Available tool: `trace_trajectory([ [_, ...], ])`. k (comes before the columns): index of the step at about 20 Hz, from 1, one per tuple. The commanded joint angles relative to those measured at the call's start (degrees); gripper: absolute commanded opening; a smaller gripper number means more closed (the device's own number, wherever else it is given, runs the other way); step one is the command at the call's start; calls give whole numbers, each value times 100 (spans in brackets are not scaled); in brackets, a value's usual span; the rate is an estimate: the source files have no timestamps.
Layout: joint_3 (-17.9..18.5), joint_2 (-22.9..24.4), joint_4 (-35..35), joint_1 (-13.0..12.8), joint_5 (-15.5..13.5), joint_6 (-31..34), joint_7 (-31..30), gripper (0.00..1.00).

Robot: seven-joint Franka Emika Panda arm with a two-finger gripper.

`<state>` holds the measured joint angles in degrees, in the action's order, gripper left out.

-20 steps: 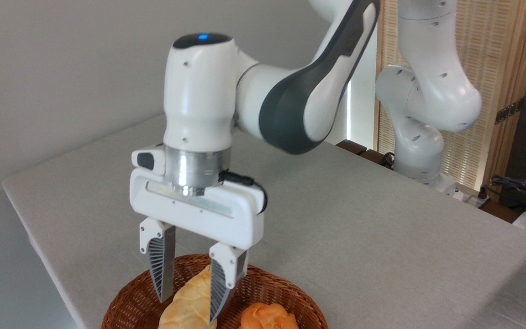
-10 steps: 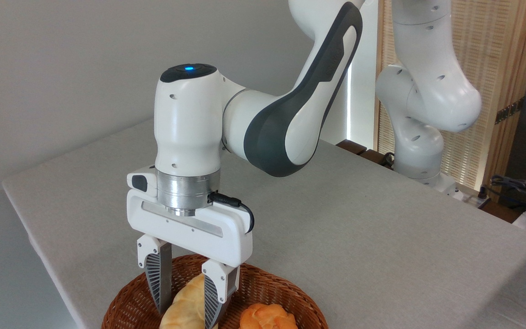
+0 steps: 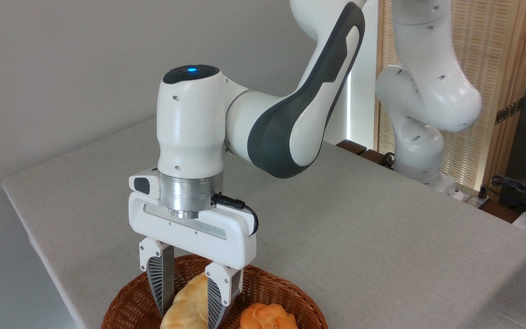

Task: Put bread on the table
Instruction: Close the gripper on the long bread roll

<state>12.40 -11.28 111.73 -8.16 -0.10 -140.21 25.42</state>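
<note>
I see end effector [image 3: 188, 304] pointing straight down into wicker basket [image 3: 286, 292] at near edge of surface [image 3: 359, 228]. Fingers [image 3: 157, 278] straddle bread [image 3: 190, 304], wide gap, pads at its sides; no grip, but whether there is contact, I cannot tell. Bread lies inside basket, left of orange bun [image 3: 267, 317].

bare table [image 3: 359, 237] spreads behind the basket [image 3: 281, 292], whose rim rings the rolls.
</note>
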Motion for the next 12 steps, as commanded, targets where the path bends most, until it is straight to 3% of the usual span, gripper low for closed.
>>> trace_trajectory([
  [1,8,-49,-46,-1,27,-103,-99,100],
  [5,17,-40,-37,8,1,-103,-99,100],
  [7,17,-41,-37,8,-8,-103,-81,72],
  [8,17,-41,-46,-1,-8,-103,-81,47],
  [12,17,-41,-37,-1,-8,-103,-81,45],
])
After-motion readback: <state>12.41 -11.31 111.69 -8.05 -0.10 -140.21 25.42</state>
